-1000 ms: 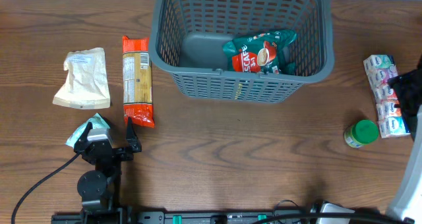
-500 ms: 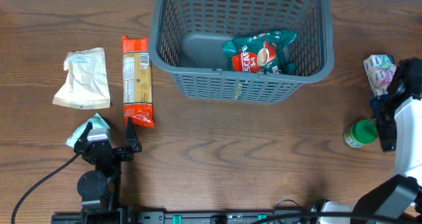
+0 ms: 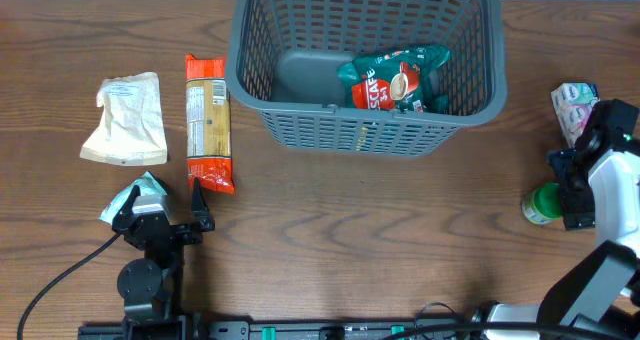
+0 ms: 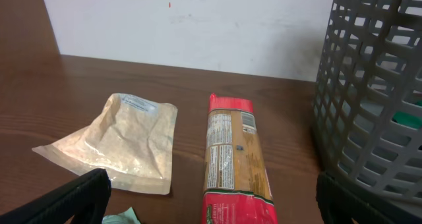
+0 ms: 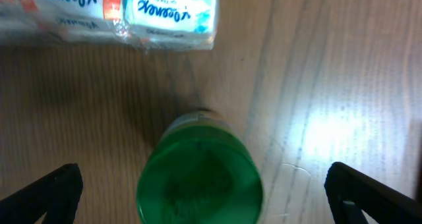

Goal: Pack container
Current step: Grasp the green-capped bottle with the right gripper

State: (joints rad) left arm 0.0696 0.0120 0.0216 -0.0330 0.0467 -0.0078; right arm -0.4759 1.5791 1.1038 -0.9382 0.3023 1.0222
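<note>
The container (image 3: 365, 132), a large dark grey lattice basket, stands at the back centre with a green coffee packet (image 3: 395, 80) inside; its wall (image 4: 376, 99) fills the right of the left wrist view. My right gripper (image 3: 566, 190) hangs open over a green-lidded jar (image 3: 538, 206). In the right wrist view the lid (image 5: 200, 168) lies between the wide-apart fingertips (image 5: 39, 194), untouched. My left gripper (image 3: 162, 210) rests open near the front left. A red-ended snack packet (image 4: 234, 158) lies ahead of it and a small teal packet (image 3: 140, 192) at its left finger.
A beige pouch (image 3: 125, 118) lies left of the red-ended packet (image 3: 209, 123). A pack of tissues (image 3: 572, 102) lies at the right edge, partly under my right arm, and shows beyond the jar (image 5: 168, 13). Bare brown wood runs in front of the basket.
My right arm has come in from the right edge and now hangs over the green-lidded jar, covering most of the tissue pack. The left arm has not moved.
</note>
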